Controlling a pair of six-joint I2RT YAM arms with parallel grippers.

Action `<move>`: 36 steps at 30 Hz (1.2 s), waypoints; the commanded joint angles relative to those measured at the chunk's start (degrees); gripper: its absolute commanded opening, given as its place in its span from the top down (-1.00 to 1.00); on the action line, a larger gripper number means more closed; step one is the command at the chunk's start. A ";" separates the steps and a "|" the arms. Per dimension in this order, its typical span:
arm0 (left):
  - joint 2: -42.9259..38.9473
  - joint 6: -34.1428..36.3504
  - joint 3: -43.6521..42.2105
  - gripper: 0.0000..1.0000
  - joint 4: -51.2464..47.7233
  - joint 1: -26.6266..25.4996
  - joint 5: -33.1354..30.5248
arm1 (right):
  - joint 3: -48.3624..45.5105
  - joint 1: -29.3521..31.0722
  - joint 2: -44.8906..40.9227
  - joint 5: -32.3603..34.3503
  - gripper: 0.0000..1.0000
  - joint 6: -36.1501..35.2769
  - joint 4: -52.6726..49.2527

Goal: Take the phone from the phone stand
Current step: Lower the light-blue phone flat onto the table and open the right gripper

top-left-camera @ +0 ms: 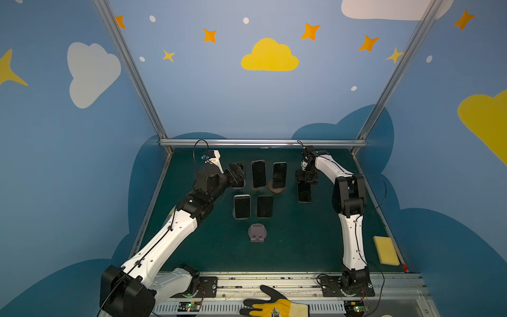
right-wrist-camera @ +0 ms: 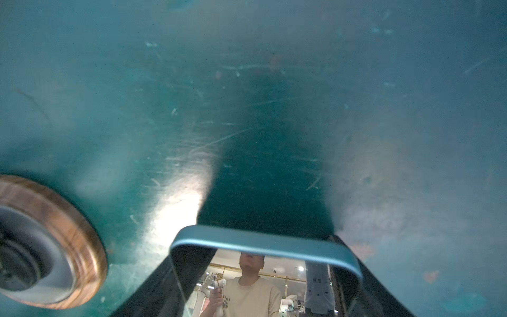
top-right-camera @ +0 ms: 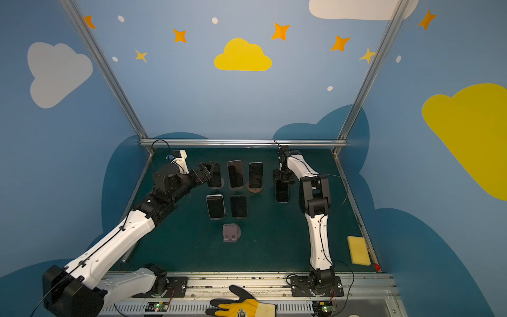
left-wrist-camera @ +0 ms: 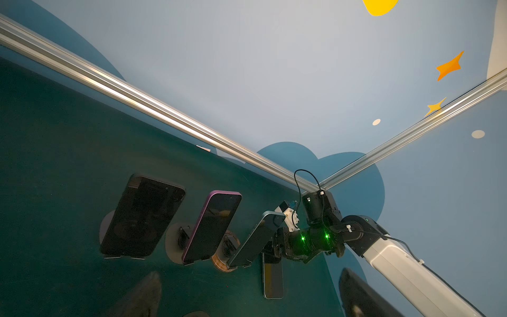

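Right hand (top-left-camera: 306, 177): pressed in on the phone (right-wrist-camera: 263, 241), fingers (right-wrist-camera: 153, 288) on its two long edges, close to one short end. The phone is off any stand. It lies screen up on the counter (right-wrist-camera: 247, 82), flat as far as the top views show, just beside the round wooden stand (right-wrist-camera: 55, 241), which carries another phone (top-left-camera: 279, 175).

Handling, judged: stiff thin slab, dense for its size, with a glossy glass face — slippery, and liable to crack if dropped or knocked. The rim is the place to hold, gripped across the width as here. Held this near one end it would tend to lever down; mid-length should balance better.

Outward: four more phones lean on stands in two rows, and an empty grey stand (top-left-camera: 257, 233) sits nearer the front. Left hand (top-left-camera: 238, 172) is spread wide at the leftmost phone of the back row — whether it touches, I cannot tell.
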 commanded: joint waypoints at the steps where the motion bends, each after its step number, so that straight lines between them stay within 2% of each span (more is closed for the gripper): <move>1: 0.51 1.16 1.75 -0.99 0.26 0.39 -0.04 | -0.18 0.21 -0.04 -1.53 -0.47 -0.38 1.31; 21: 1.42 -0.54 2.19 -0.99 0.32 1.29 2.95 | 0.65 0.32 -1.49 0.45 -0.57 1.70 0.76; 27: 0.50 -0.09 2.24 -0.99 0.26 1.35 2.67 | 6.01 0.36 -2.18 0.46 -0.60 2.37 -3.34; 29: -0.58 0.94 2.19 -1.00 -0.17 1.29 1.05 | 6.32 0.38 -4.05 1.23 -0.60 3.09 -3.86; 31: -2.96 2.19 1.62 -0.99 -0.81 1.21 -3.34 | 4.87 0.32 -7.11 2.25 -0.61 3.80 -3.70; 36: -10.26 8.40 -2.25 -0.99 3.92 0.31 -13.16 | -4.78 -0.29 -17.07 4.19 -0.71 7.43 0.28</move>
